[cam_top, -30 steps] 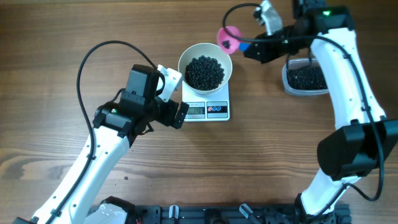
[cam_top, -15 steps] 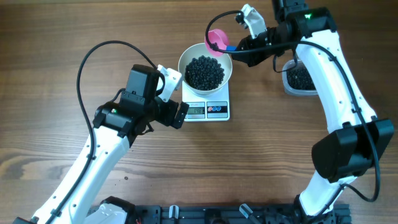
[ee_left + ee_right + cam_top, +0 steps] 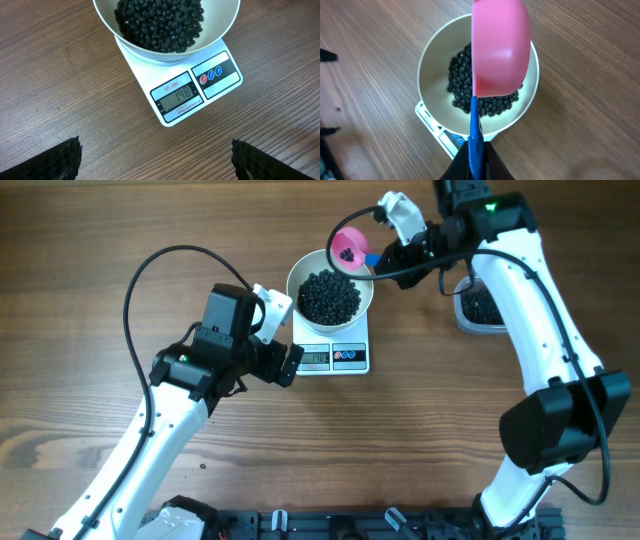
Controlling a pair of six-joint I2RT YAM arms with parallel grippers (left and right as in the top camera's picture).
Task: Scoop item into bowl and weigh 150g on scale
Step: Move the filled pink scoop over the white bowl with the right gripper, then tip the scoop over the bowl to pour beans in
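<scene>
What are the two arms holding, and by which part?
The right pincer grips the pink scoop by its blue handle, above the bowl. The left pincer is open and empty.

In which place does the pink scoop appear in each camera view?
Overhead: the pink scoop is at top centre, over the upper right rim of the white bowl.
Left wrist: not in it.
Right wrist: the scoop fills the top centre, its blue handle running down to the bottom edge.
Shared landmark: the white bowl, seen in all three views.
</scene>
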